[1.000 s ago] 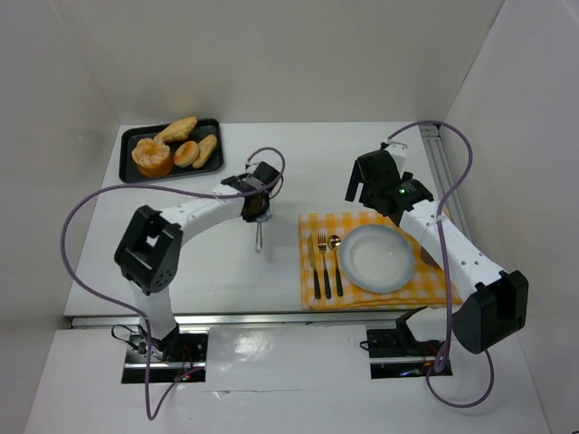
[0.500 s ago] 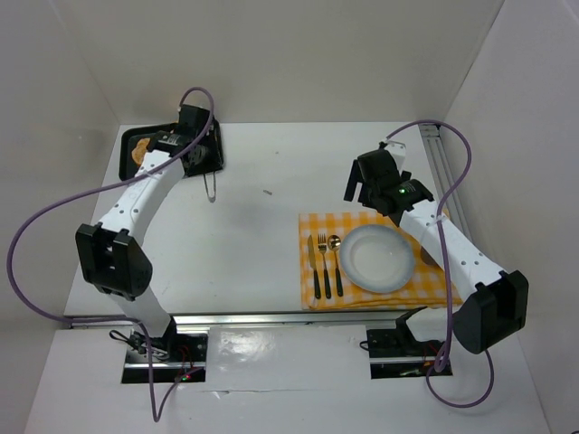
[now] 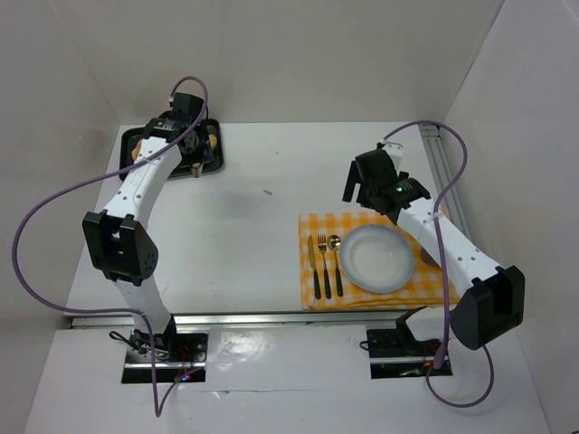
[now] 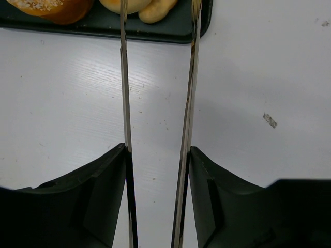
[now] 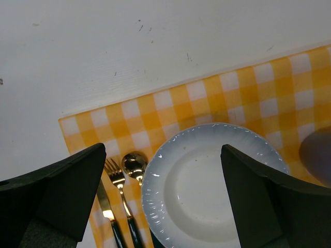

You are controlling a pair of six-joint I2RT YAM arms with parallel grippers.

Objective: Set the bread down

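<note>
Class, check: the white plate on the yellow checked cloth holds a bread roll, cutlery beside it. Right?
No: the plate is empty, as the right wrist view shows. It does sit on the cloth, cutlery beside it.

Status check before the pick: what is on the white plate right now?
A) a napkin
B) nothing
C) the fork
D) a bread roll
B: the white plate is bare in the top and right wrist views, while the bread sits on the black tray.
</note>
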